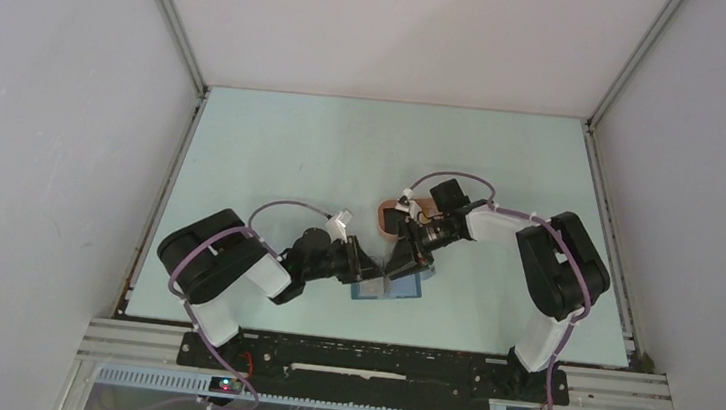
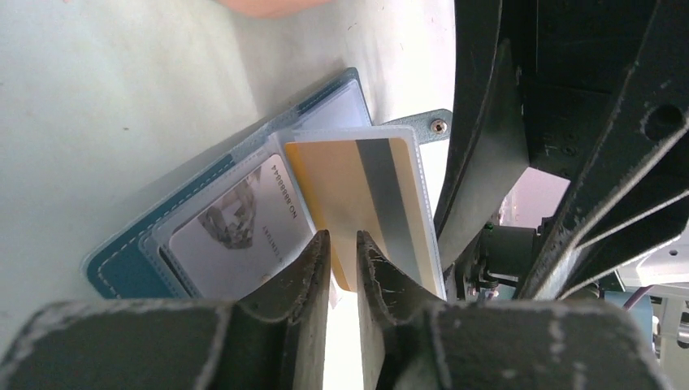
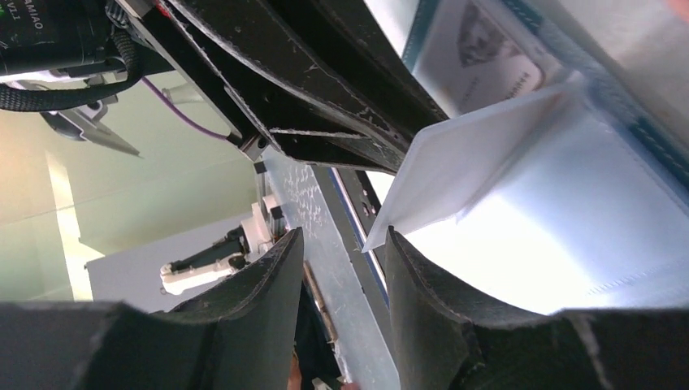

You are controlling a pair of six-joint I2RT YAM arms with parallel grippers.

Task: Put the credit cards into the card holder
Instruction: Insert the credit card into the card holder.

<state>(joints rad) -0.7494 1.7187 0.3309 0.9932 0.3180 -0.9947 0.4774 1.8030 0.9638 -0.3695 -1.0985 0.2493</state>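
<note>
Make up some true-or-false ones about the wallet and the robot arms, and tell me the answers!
1. The card holder is open. True.
2. The card holder is red. False: it is blue.
3. The yellow card has a grey stripe. True.
4. The card holder lies in the pink tray. False: it lies on the table, with the tray beyond it.
5. Only one gripper is at the card holder. False: the left gripper and right gripper are both there.

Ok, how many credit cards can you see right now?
2. A pale printed card lies in a sleeve of the open card holder; a yellow card with a grey stripe sits in the next clear sleeve. Others may be hidden.
</note>
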